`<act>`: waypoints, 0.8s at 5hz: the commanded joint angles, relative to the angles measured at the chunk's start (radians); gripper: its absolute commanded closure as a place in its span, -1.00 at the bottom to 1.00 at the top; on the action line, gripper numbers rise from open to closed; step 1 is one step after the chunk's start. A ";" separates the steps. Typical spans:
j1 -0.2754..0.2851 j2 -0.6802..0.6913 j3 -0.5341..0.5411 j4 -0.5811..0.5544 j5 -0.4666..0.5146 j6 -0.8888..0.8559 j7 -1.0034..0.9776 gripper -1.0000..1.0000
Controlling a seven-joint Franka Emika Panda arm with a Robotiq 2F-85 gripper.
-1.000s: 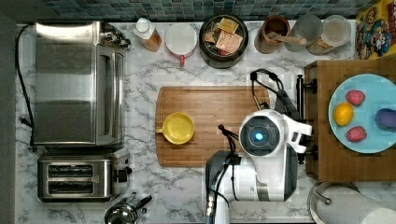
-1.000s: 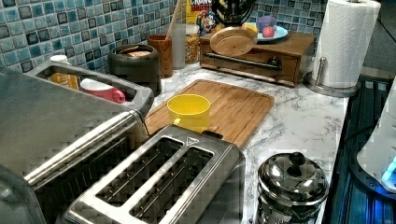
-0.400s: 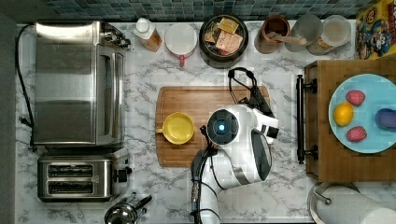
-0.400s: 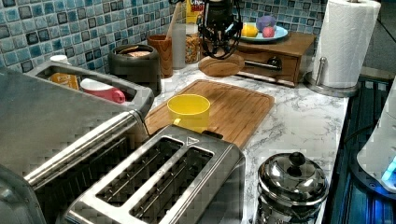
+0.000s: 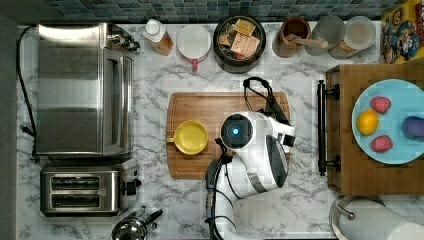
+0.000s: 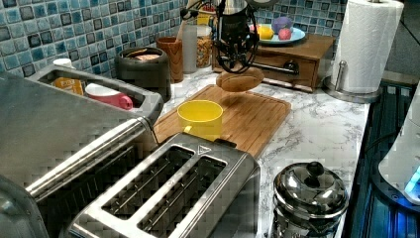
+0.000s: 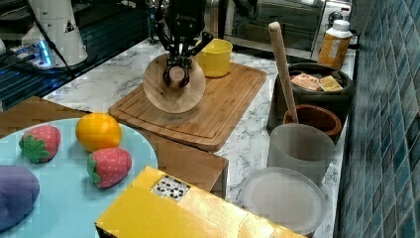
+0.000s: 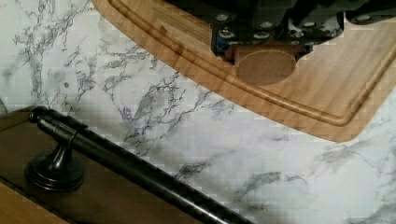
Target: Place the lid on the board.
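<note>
My gripper (image 7: 177, 73) is shut on the knob (image 8: 265, 65) of a round wooden lid (image 7: 173, 94). The lid hangs tilted a little above the brown wooden board (image 7: 218, 111), over the half of the board nearer the handled tray. In the left view the lid (image 6: 240, 81) floats under the gripper (image 6: 236, 63) above the board's (image 6: 260, 116) far end. A yellow cup (image 5: 190, 137) with a short side tab stands on the board (image 5: 205, 107) at the top view's left. The arm (image 5: 255, 145) covers the lid in the top view.
The wooden tray with a black bar handle (image 5: 321, 127) carries a blue plate of toy fruit (image 5: 387, 122) at the top view's right. A toaster oven (image 5: 82, 87) and toaster (image 5: 82, 190) stand at the top view's left. Jars and a dark bowl (image 5: 239, 37) line the back wall.
The arm has swung from beside the handled tray toward the top view's left, carrying the wooden lid out over the board. The yellow cup has stayed put.
</note>
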 commanded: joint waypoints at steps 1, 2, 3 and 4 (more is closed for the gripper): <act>0.008 -0.016 0.017 0.099 -0.054 0.005 0.081 -1.00; 0.010 -0.026 0.010 0.097 0.011 -0.003 0.029 -1.00; 0.007 -0.034 0.015 0.094 0.023 -0.015 0.010 -1.00; -0.004 -0.043 0.027 0.099 0.073 -0.032 -0.023 -1.00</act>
